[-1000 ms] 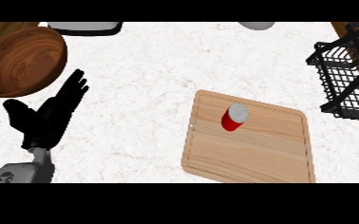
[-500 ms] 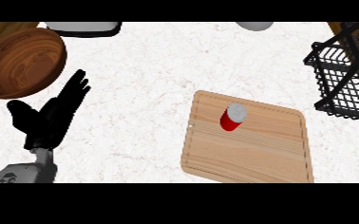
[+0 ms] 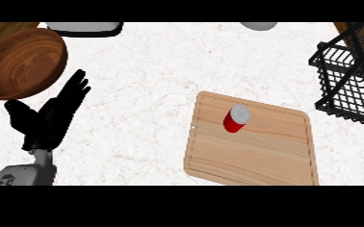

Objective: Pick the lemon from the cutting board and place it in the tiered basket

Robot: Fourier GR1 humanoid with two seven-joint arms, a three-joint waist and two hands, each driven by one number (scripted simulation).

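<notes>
We see 1 hand only, the left hand (image 3: 48, 120), at the view's lower left w/ fingers (image 3: 73, 87) straight and spread, thumb out, holding nothing. No lemon shows; what stands on the wooden cutting board (image 3: 252, 154) is a red can (image 3: 236, 119) (grey top, upright, near the board's upper left part), well apart from those fingers. The black wire tiered basket (image 3: 340, 79) sits at the right edge. A wooden bowl (image 3: 27, 63) lies just beyond the fingertips, upper left.
</notes>
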